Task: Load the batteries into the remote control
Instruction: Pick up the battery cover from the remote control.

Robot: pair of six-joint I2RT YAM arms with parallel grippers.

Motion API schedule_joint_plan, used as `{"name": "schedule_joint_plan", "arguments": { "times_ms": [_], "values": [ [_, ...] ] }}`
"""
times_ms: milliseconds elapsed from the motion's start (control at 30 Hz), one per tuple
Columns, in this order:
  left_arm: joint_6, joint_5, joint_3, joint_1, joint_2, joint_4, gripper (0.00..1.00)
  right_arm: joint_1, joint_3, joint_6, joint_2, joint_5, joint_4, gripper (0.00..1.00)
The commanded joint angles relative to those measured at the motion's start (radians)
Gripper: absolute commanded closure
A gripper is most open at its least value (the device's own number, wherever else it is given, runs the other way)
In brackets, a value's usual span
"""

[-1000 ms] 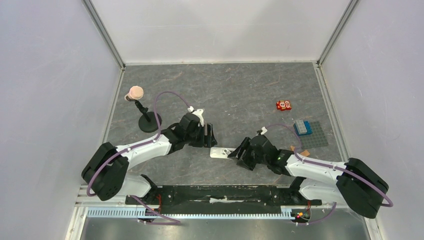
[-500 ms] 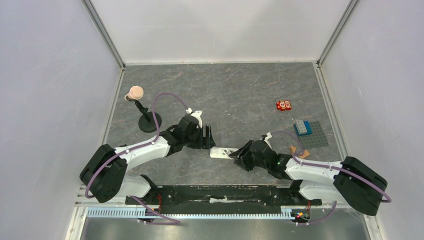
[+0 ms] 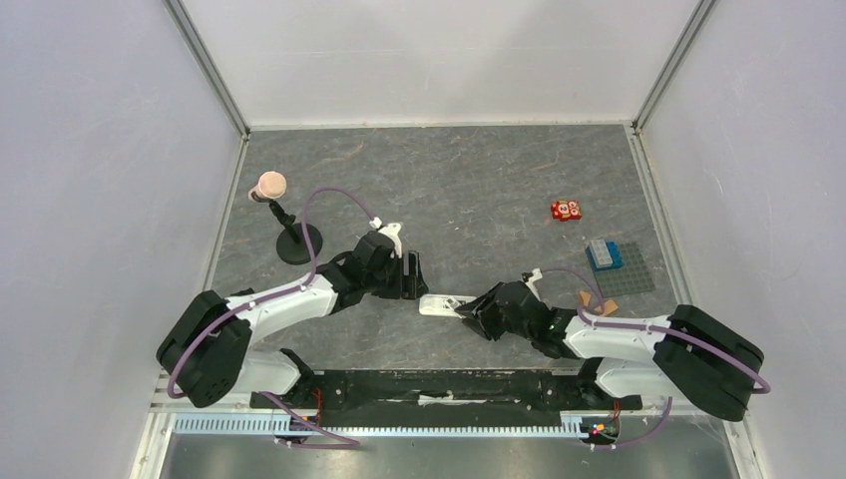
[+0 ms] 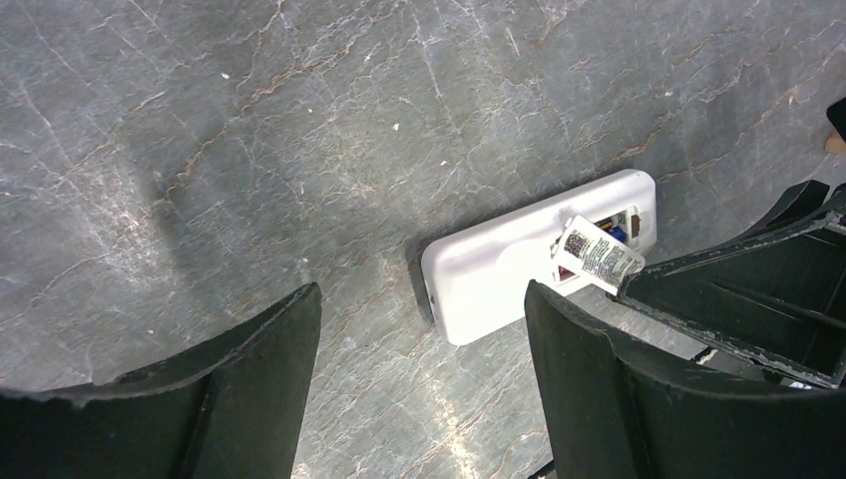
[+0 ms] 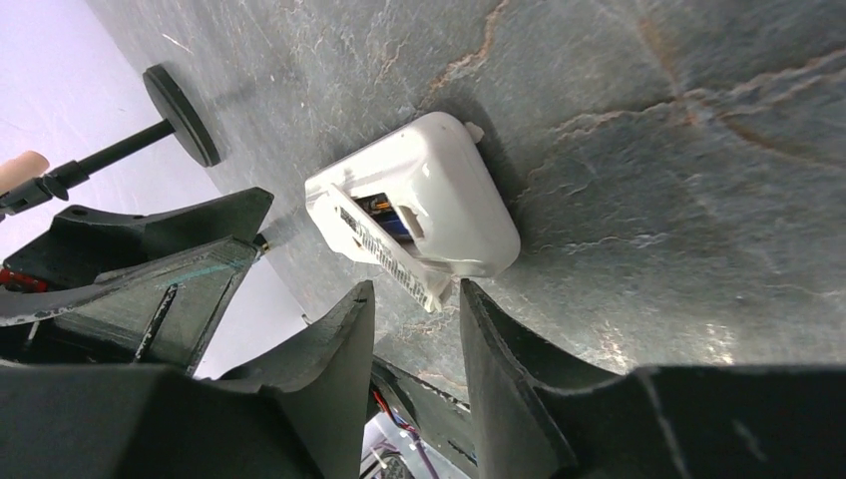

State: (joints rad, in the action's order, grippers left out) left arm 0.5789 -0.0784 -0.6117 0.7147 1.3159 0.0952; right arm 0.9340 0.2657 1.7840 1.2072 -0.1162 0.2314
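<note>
White plastic is the weak point here. The remote (image 4: 499, 269) lies back-up on the table (image 3: 449, 180) between the two arms, slim and loose. Its cover (image 5: 384, 249), the strip with the printed label, stands tilted over the open bay (image 4: 609, 228) rather than lying flat. A dark blue battery (image 5: 391, 216) shows inside the bay, at the end nearest the right arm; whether a second sits beside it I cannot tell. The likely trouble, as I judge it, is that nothing braces the remote. A push from the right arm would slide the whole remote across the smooth table instead of seating the cover. A skewed cover could also jam on the bay's rim or lose a tab, and a nudge could roll the battery out of its seat. The right gripper (image 5: 414, 289) reaches in low from the right, slanting down toward the table, its fingers set close with a narrow gap. The cover's end sits right at the mouth of that gap, and I cannot tell whether it is pinched or only leaning there. The left gripper (image 4: 421, 299) hangs just behind the remote's other end, pointing down, its fingers spread wide and holding nothing. In its wrist view the remote's closed end lies between them, untouched. If it came down askew it could knock the remote away from the right arm, and the two grippers are near enough to collide.
</note>
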Motion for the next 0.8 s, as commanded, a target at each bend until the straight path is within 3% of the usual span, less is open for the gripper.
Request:
{"name": "schedule_joint_plan", "arguments": {
  "times_ms": [0,500,767],
  "values": [
    [-0.008,0.026,0.010,-0.001,-0.034,-0.035,0.20,0.008,-0.028,0.057,0.006,-0.045,0.039,0.62],
    [-0.007,0.031,0.021,-0.001,-0.051,-0.031,0.20,0.009,-0.056,0.073,0.026,-0.054,0.076,0.66],
    [-0.007,0.033,0.027,-0.001,-0.058,-0.028,0.20,0.009,-0.052,0.054,0.043,-0.071,0.141,0.57]
  ]
}}
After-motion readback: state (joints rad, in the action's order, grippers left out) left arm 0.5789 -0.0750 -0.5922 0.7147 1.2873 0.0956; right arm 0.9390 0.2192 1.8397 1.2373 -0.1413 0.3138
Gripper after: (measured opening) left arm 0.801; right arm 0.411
